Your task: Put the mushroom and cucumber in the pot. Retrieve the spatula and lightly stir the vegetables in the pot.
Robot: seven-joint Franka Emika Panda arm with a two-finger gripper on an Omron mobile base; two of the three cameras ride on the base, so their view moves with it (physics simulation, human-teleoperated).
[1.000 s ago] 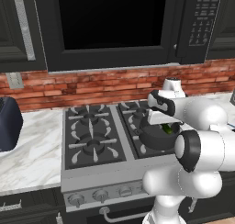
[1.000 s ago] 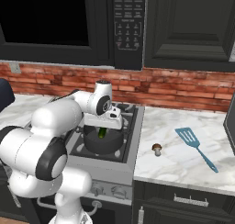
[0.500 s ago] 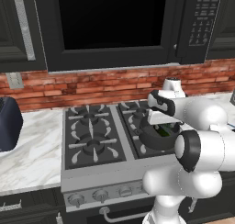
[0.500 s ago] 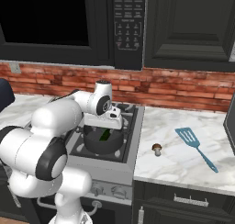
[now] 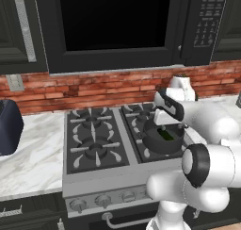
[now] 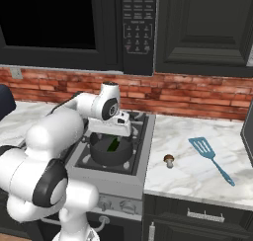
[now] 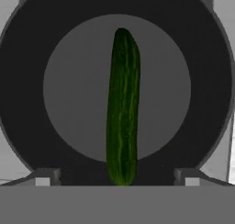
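Here the gripper (image 7: pixel 117 179) hangs spread wide over the pot (image 6: pixel 112 153) on the stove (image 5: pixel 94 144), the cucumber (image 7: pixel 122 103) lying inside; at three o'clock, mushroom (image 6: pixel 169 160) and spatula (image 6: pixel 210 156) rest on the marble counter (image 6: pixel 197 178) below brick wall (image 6: pixel 197 94)

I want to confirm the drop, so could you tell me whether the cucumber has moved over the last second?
Yes. The cucumber has gone down from between the gripper's fingers, above the pot's rim, to the pot's floor, where it now lies.
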